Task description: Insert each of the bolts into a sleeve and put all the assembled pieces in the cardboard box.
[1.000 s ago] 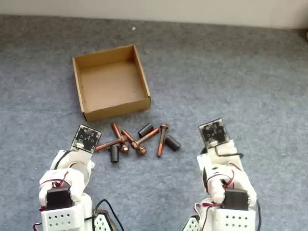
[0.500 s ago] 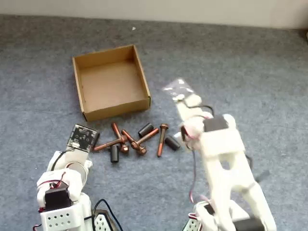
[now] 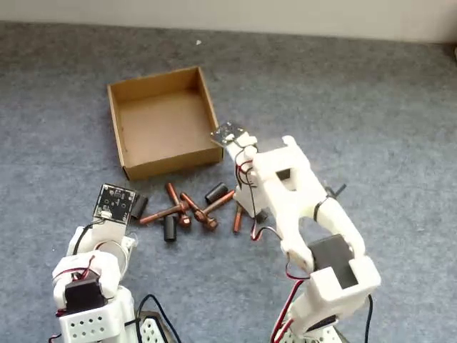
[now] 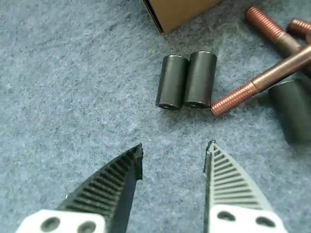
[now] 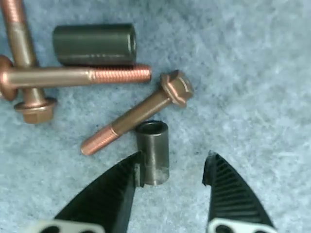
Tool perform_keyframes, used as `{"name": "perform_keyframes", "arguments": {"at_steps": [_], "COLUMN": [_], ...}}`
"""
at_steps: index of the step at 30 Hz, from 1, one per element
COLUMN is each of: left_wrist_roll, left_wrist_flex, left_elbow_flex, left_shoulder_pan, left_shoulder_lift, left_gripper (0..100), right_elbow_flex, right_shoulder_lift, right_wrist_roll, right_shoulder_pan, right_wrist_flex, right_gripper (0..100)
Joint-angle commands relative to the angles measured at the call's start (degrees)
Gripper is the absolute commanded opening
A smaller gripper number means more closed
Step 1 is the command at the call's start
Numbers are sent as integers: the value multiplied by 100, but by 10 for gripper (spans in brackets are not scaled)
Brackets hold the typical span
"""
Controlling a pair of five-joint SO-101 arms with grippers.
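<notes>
Several copper bolts (image 3: 187,208) and dark sleeves lie in a loose pile on the grey carpet just in front of the cardboard box (image 3: 163,121). My right arm (image 3: 285,187) stretches over the pile's right side. My right gripper (image 5: 173,162) is open around a short sleeve (image 5: 154,152), which lies close to one finger, with a hex-head bolt (image 5: 139,111) right beside it. My left gripper (image 4: 174,150) is open over bare carpet, a little short of two sleeves (image 4: 186,80) lying side by side. A bolt's threaded end (image 4: 252,88) points at them.
The box is empty, and its corner (image 4: 177,9) is just beyond the two sleeves. Another sleeve (image 5: 95,44) and two crossed bolts (image 5: 29,77) lie past the right gripper. My left arm (image 3: 100,246) stays low at the front left. Open carpet surrounds the pile.
My right arm has swung from its folded pose at the front right out over the pile and come down around a sleeve. My left arm has edged slightly left.
</notes>
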Motion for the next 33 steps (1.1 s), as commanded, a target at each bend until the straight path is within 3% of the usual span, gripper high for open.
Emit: {"name": "perform_keyframes", "arguments": {"at_steps": [1, 10, 15, 18, 22, 33], "left_wrist_roll": [70, 62, 62, 62, 62, 70], "left_wrist_flex": [-18, -44, -44, -44, -44, 26], "left_elbow_flex": [-66, -4, 4, 4, 4, -1156], "left_shoulder_pan": [-48, -48, -48, -48, -48, 4], "left_shoulder_lift": [-22, -22, -22, -22, -22, 31], "left_gripper": [225, 225, 225, 225, 225, 224], "right_elbow_flex": [-286, 585, 646, 655, 593, 1367], "right_shoulder_lift": [-31, -22, 4, -13, -154, -2949], "right_wrist_roll": [-53, -18, -44, -44, -53, -791], "right_shoulder_pan": [-75, -136, -119, -110, -101, 681], "right_wrist_flex": [-224, -1015, -1007, -989, -286, -198], "right_gripper": [195, 147, 122, 46, 6, 5]}}
